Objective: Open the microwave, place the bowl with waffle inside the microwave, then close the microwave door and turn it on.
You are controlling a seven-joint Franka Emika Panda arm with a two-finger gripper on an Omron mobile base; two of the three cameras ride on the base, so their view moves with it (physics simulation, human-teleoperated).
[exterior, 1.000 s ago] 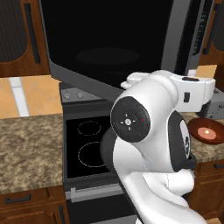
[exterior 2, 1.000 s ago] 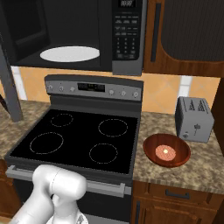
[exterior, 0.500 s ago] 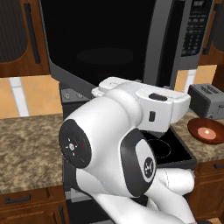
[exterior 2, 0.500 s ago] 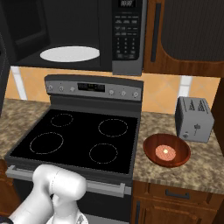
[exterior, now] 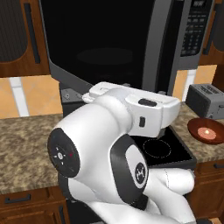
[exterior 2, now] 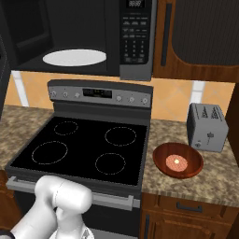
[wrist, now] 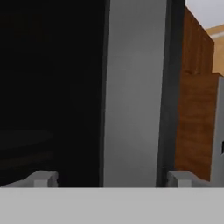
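The microwave (exterior 2: 135, 37) stands open above the stove, with a white round plate (exterior 2: 73, 57) inside. Its door (exterior: 105, 48) is swung out to the left, black window facing the left base view. In the hand view my gripper (wrist: 111, 179) is open, its tips wide apart with nothing between them, pointing at the door's (wrist: 131, 87) grey frame and dark window. The reddish-brown bowl (exterior 2: 161, 161) sits on the counter right of the stove, the waffle (exterior 2: 177, 162) lying in it. In the left base view the bowl (exterior: 193, 127) and waffle (exterior: 206, 134) show at the right edge.
A black four-ring stove (exterior 2: 84, 147) lies under the microwave. A grey toaster (exterior 2: 207, 127) stands just behind the bowl. Granite counters flank the stove, with wooden cabinets above and below. My arm's white bulk (exterior: 109, 153) fills the middle of the left base view.
My arm has swung across the left base view and now bulks closer to that camera. The microwave door stays open, and the bowl has not moved.
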